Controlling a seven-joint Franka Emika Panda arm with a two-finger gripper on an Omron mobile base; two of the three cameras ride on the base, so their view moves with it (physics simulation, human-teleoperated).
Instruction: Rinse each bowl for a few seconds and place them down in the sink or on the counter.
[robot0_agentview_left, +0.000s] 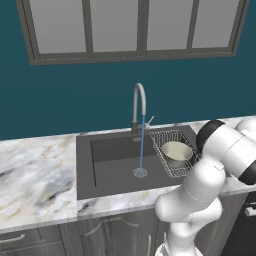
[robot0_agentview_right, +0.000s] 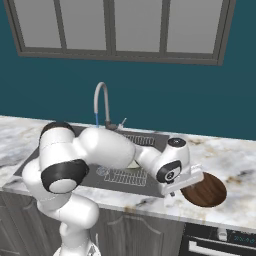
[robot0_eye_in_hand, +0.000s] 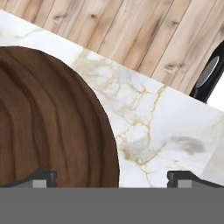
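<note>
We're parked at the white-grey marble surface with tan and dark veins (robot0_agentview_left: 35, 170), arm swung out to the right of the wide dark grey rectangular sink (robot0_agentview_left: 107, 172). The curved chrome faucet (robot0_agentview_left: 138, 102) is running: a thin blue stream (robot0_agentview_left: 142, 145) drops straight onto the round steel drain (robot0_agentview_left: 140, 173), so we judge the water is left on for rinsing. The wire dish rack (robot0_agentview_left: 172, 152) sits in the sink's right end, and the pale cream-green round bowl with the glossy inside (robot0_agentview_left: 176, 152) rests upright in it, near the stream but apart from it; whether it has been rinsed we cannot tell. The dark reddish-brown round bowl with wood grain (robot0_agentview_right: 204, 190) is over the surface right of the sink, well apart from the basin, just beside the front edge. The claw (robot0_agentview_right: 186, 186) is at that bowl's left rim. In the hand view its two dark fingertips (robot0_eye_in_hand: 41, 177) stand wide apart, one against the brown bowl, the other over bare marble, so the rim lies between them. We cannot tell whether they are pressing on it or only straddling it, nor whether the bowl is resting on the marble or lifted. Likely reading: a rim grasp, either a pickup toward the stream or a set-down. No brands, labels or legible writing anywhere.
</note>
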